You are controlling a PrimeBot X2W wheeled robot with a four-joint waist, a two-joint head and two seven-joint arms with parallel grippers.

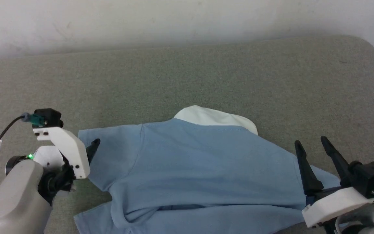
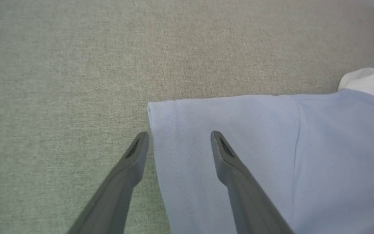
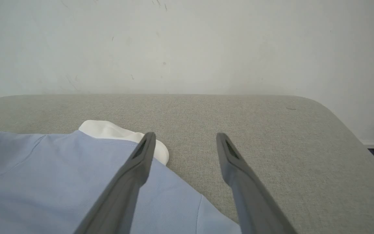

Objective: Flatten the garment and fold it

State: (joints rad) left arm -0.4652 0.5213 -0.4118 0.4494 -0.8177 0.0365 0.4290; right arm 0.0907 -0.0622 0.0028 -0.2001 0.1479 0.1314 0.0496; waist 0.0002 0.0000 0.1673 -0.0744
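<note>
Pale wall (image 1: 174, 19) behind. Grey fabric worktop (image 1: 206, 71), rounded far-right corner. Light blue garment (image 1: 200, 162) lies spread on near middle of worktop, white collar (image 1: 213, 117) toward wall, near part folded over with a crease. Left end effector (image 2: 179, 136) fingers apart, empty, straddling left sleeve (image 2: 232, 113) edge: one finger over worktop, one over sleeve; contact unclear. Right end effector (image 1: 310, 141) fingers apart, empty, at right sleeve (image 3: 216, 224), one finger over cloth, other over bare worktop.

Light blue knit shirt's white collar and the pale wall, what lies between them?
Past the light blue shirt, bare grey-green fabric surface, in the head view.
</note>
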